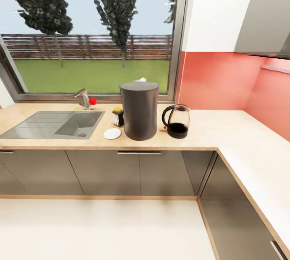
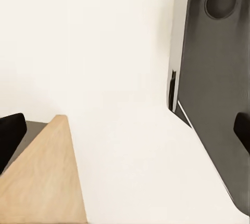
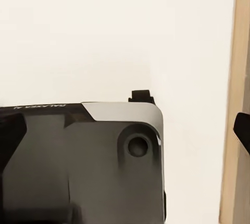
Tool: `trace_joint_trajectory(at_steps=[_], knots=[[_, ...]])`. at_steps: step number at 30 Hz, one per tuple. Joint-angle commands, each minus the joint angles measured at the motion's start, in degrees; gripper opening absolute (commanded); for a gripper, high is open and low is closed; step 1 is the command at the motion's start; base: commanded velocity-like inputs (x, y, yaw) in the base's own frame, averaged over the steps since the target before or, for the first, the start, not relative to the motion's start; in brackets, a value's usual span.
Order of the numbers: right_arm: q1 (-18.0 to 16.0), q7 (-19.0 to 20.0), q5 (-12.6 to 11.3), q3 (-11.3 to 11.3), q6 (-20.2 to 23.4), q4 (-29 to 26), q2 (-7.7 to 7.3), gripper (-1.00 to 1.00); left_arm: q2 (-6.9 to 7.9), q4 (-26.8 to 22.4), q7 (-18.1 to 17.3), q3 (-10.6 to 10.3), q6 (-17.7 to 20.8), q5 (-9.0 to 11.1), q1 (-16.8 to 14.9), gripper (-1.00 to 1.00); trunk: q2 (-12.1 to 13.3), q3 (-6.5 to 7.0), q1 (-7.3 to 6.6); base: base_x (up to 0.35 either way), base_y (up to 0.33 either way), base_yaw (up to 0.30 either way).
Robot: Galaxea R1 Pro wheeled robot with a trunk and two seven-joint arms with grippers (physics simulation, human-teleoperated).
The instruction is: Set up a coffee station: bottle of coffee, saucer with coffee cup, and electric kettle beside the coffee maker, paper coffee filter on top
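- Coffee maker (image 1: 139, 110) — dark cylinder, upright on the tabletop (image 1: 209, 131), a white scrap at its top rim.
- Electric kettle (image 1: 176, 121) just beside it; dark liquid fills its base.
- Saucer (image 1: 112, 133) empty; coffee bottle (image 1: 118, 116) close behind.
- Sink basin (image 1: 78, 125) empty.
- Hands: state cannot be told.

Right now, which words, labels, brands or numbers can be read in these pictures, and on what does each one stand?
Small pale lettering on the dark robot base, in the right wrist view: mirrored and too blurred to read.
Label on the bottle of coffee, beside the coffee maker: too small to read.
Electric kettle, saucer, sink: no text visible.
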Motion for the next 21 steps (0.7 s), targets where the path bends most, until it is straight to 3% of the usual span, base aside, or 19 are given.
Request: trace_joint_trajectory(at_steps=[1,7,21], knots=[[-0.02,0.17,-0.59,0.48,0.14,-0.07,-0.17,1.0,0.03,-0.15,0.23,-0.49,0.35,0.56,-0.02,1.0,-0.11,-0.14,0.03,0.0,0.0,0.271],[-0.02,0.3,-0.57,0.48,0.14,-0.07,-1.9,1.0,0.08,-0.16,0.24,-0.47,0.3,0.76,-0.03,1.0,-0.11,-0.28,0.03,0.0,0.0,0.272],[-0.02,0.31,-0.52,0.55,0.14,-0.07,-2.22,1.0,0.15,-0.24,0.36,-0.21,0.27,0.88,-0.03,1.0,-0.11,-0.07,0.03,0.0,0.0,0.27]])
